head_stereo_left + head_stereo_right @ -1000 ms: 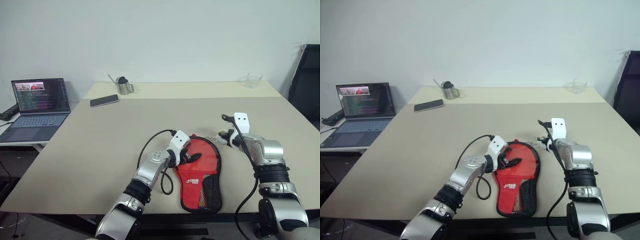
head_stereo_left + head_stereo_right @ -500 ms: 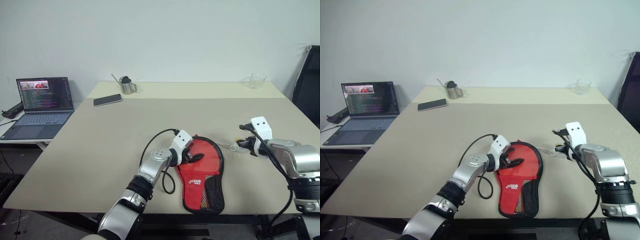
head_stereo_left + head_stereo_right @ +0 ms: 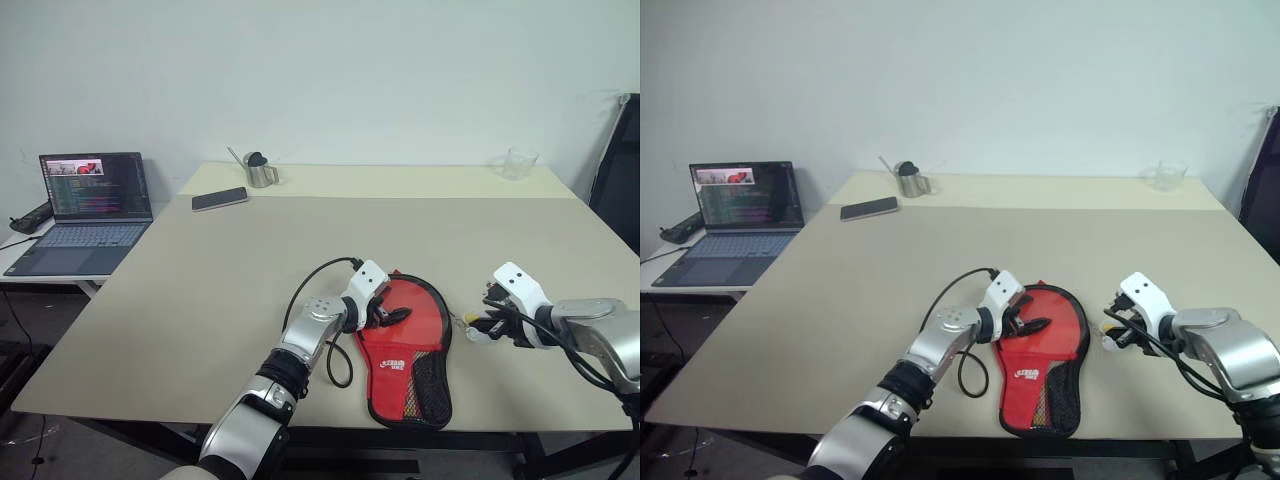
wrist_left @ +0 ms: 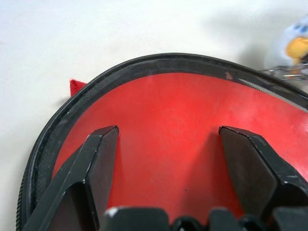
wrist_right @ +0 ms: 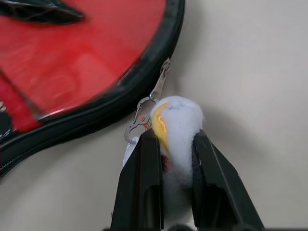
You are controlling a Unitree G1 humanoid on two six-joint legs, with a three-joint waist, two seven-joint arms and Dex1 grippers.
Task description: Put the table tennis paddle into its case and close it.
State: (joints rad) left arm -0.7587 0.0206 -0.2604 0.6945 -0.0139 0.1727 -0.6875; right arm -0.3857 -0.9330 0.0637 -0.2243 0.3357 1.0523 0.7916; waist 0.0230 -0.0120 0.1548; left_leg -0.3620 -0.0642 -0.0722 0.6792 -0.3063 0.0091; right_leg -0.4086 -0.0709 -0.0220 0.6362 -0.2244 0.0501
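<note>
Your case [image 3: 408,340] lies flat on the desk [image 3: 200,290] near its front edge, round end away from the robot, mesh pocket toward it. The paddle itself can't be made out; the red surface seen in the left wrist view could be either bat or pouch.

White ball charm [image 5: 177,126] hangs off the zipper pull at the case's 3 o'clock rim. Your right claw [image 3: 480,327] is clamped on that charm, fingers [image 5: 144,183] pinched tight either side of it.

Against a second ago: the right claw was up by the case's 1 o'clock edge; it has since drawn back toward the robot and outward, taking the charm along to the 3 o'clock side. The case has not moved on the desk.

Left claw [image 3: 390,315] sits over the round red face, fingers [image 4: 98,159] spread apart and resting on it, same spot as before.

Farther out at 11 o'clock: phone [image 3: 220,198], metal cup [image 3: 258,171]. Glass [image 3: 519,163] at 1 o'clock. Laptop [image 3: 85,210] on a side table at 10 o'clock.
</note>
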